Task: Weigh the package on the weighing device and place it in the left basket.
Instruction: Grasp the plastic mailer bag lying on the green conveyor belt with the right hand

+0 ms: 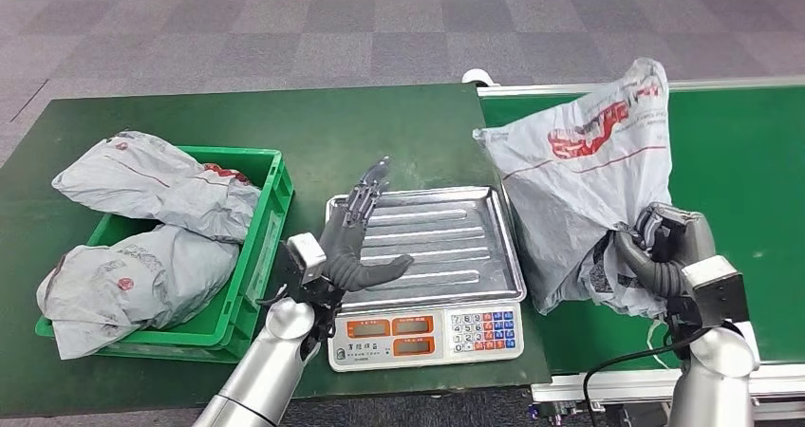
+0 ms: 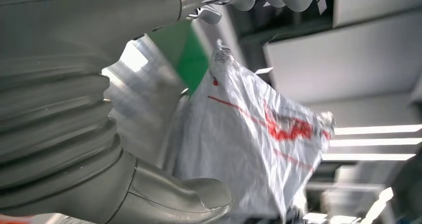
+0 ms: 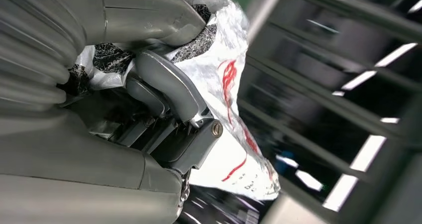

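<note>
Head view: the grey package stands over the green conveyor, just right of the scale, gripped low by the right hand. The left hand, fingers spread and holding nothing, hovers above the scale's tray. The green basket holds other bags.

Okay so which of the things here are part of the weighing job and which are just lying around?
Part of the job:
- package, gripped by the right hand
- scale, its tray bare
- green basket
- left hand, held over the scale

Lying about:
- two grey bags already in the basket
- conveyor belt
</note>
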